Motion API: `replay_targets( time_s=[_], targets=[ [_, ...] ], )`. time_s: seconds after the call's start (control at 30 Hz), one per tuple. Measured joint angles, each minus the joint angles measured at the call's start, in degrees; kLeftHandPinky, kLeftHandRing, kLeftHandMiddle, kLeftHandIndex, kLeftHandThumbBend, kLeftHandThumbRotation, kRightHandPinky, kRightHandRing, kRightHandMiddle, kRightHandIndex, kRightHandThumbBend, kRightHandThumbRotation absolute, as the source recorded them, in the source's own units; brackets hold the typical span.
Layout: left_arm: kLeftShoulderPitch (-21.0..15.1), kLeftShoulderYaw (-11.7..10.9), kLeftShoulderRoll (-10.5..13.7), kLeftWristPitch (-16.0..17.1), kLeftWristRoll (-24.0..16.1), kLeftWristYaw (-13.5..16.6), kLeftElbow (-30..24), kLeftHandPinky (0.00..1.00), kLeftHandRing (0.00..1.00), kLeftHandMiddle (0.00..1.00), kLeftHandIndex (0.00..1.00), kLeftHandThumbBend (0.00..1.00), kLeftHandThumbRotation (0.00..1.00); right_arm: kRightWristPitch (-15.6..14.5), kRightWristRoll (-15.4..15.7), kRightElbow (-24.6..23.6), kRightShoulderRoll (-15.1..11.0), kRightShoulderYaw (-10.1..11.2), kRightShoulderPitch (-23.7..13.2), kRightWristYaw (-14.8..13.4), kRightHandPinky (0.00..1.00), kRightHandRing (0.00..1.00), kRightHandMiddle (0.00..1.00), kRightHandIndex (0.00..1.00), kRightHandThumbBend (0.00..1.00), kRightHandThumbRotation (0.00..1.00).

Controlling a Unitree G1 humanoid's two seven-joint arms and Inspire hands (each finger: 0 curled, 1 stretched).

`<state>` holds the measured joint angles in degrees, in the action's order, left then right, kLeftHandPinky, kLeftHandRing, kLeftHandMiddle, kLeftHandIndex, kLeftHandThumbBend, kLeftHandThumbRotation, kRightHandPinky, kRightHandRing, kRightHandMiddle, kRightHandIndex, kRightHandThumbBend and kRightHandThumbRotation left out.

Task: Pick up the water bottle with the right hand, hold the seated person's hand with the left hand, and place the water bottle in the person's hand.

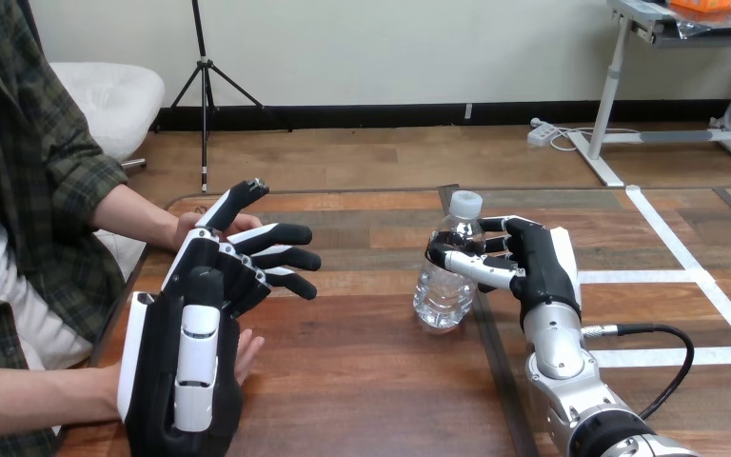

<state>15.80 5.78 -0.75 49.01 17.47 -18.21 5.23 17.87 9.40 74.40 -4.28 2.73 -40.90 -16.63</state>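
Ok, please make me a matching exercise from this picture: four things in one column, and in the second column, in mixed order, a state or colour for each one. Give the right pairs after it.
Column one
1 water bottle
2 left hand
3 right hand
4 bottle cap

Column two
A fingers curled round the bottle
B white
C held in the right hand
D fingers straight and spread

Pairs: 1-C, 2-D, 3-A, 4-B
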Motion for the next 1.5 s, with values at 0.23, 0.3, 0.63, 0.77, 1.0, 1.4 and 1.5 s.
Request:
replay_targets(
  time_s=[0.23,0.3,0.63,0.77,1.0,1.4,1.5],
  targets=[
    [0.02,0.00,0.00,0.00,0.03,0.00,0.00,0.47,0.59,0.66,0.81,0.50,0.91,0.00,0.01,0.00,0.01,-0.10,-0.04,-0.22,0.40,0.45,0.49,0.60,0.73,0.00],
    [0.03,0.00,0.00,0.00,0.04,0.01,0.00,0.47,0.59,0.66,0.81,0.50,0.91,0.00,0.02,0.00,0.01,-0.14,-0.04,-0.27,0.40,0.45,0.49,0.60,0.73,0.00],
    [0.04,0.00,0.01,0.08,-0.06,0.03,0.00,0.47,0.59,0.66,0.81,0.50,0.92,0.00,0.01,0.00,0.00,-0.14,-0.04,-0.27,0.38,0.44,0.49,0.62,0.72,0.00],
    [0.04,0.00,0.02,0.16,-0.05,0.07,0.00,0.47,0.59,0.66,0.81,0.49,0.92,0.00,0.00,0.00,0.00,-0.14,-0.04,-0.26,0.38,0.44,0.49,0.62,0.72,0.00],
    [0.04,0.00,0.03,0.18,0.19,0.05,0.00,0.47,0.59,0.66,0.80,0.50,0.91,0.02,0.01,0.00,-0.01,-0.14,-0.04,-0.26,0.40,0.45,0.50,0.63,0.72,0.00],
    [0.04,-0.01,0.05,0.18,0.25,0.02,0.00,0.47,0.59,0.66,0.81,0.50,0.91,0.72,0.35,0.06,-0.03,-0.27,0.08,-0.36,0.43,0.46,0.50,0.62,0.72,0.00],
    [0.05,-0.01,0.05,0.18,0.29,0.02,0.00,0.47,0.59,0.66,0.81,0.49,0.91,1.52,0.52,0.13,-0.05,-0.29,0.28,-0.52,0.43,0.46,0.49,0.61,0.72,0.00]
  ],
)
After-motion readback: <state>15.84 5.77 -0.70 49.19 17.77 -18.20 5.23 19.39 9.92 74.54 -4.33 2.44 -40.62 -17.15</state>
